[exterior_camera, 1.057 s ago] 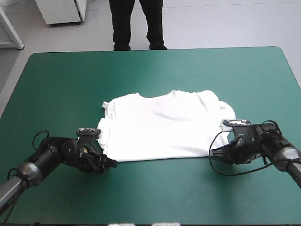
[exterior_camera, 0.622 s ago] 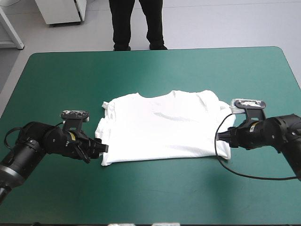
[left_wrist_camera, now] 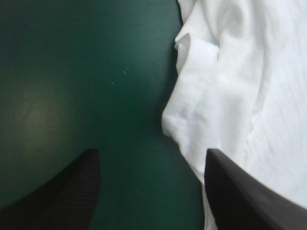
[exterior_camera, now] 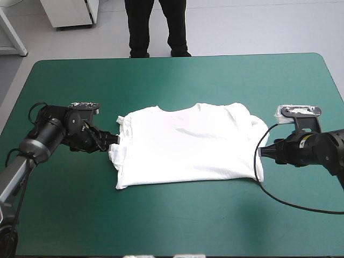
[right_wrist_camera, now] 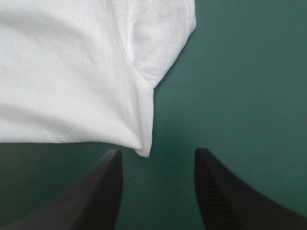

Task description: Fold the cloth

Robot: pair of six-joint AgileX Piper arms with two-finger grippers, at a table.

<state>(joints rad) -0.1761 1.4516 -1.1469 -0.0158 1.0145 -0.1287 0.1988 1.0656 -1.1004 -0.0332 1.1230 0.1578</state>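
The T-shirt (exterior_camera: 185, 145) lies spread flat in the middle of the high view, a little below centre, on the teal-green cover (exterior_camera: 177, 80). Its neckline faces the far edge and its hem the near one. The cloth is plain white, lightly creased, with the sleeve on the picture's left side bunched into small folds.

At centre left of the frame, the left gripper (exterior_camera: 113, 138) is raised at the shirt's left edge, right by that rumpled sleeve. Its wrist camera shows the black fingers (left_wrist_camera: 62, 191) standing well apart. One is over bare cover and the other overlaps the white cloth, with the shirt's folded side seam running ahead between them.

At centre right, the right gripper (exterior_camera: 262, 152) is level with the shirt's right edge, close to the lower right corner. Its fingers (right_wrist_camera: 100, 187) are also spread wide, both over the cover and pinching nothing. The hem corner pokes in just ahead of the gap between the tips, and the right sleeve lies farther ahead.
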